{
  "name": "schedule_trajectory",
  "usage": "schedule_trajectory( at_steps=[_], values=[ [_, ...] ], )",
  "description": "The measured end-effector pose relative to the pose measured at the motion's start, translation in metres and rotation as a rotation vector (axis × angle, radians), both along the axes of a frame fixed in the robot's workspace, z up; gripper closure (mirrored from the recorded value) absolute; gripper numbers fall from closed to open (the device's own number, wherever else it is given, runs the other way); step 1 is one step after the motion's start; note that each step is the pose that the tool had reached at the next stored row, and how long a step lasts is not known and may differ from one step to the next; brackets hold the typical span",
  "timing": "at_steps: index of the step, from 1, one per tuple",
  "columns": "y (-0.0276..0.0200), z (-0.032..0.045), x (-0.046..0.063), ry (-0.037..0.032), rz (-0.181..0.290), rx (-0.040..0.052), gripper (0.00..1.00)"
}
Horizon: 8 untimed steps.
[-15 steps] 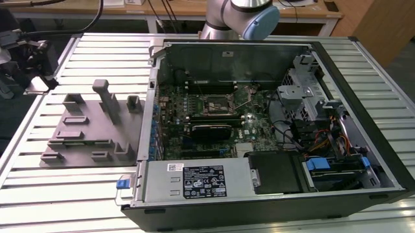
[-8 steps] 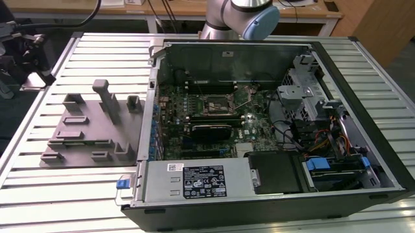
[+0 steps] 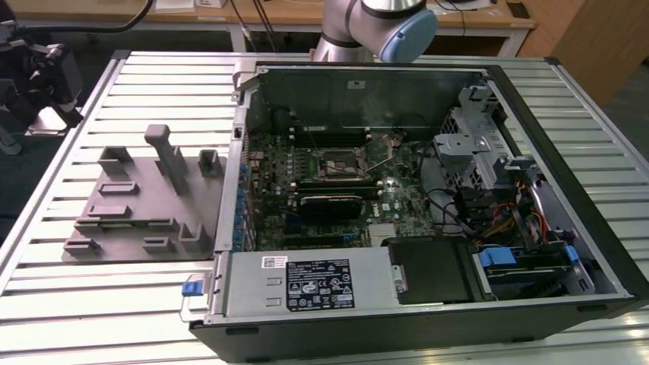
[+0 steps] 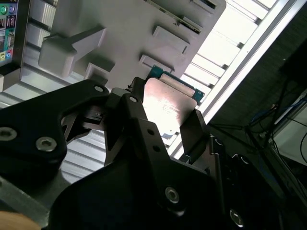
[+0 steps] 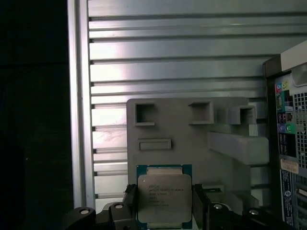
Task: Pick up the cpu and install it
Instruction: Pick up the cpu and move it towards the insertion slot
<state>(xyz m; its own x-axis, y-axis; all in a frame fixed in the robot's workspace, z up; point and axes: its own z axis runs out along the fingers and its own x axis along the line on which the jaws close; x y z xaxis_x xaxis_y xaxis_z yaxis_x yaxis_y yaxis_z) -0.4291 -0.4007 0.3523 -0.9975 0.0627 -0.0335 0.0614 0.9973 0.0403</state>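
Cpu (image 5: 164, 191) sits flat between the gripper (image 5: 164, 203) fingers, clamped on two opposite edges, up over the tray (image 5: 182, 129) edge. Socket (image 3: 340, 161) is off in the case (image 3: 406, 334) beside the tray.

Satin silvery metal caps the cpu (image 5: 164, 199), rimmed by glossy green board; a smooth, matt grey plastic tray (image 5: 172, 124) lies on a ribbed, softly gleaming aluminium table (image 5: 168, 48).
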Motion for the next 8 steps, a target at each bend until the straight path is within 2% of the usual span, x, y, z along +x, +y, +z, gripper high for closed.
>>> schedule_trajectory(
  at_steps=[8],
  values=[
    [0.0,0.01,0.0,-0.0004,0.0,0.0001,0.46]
  ],
)
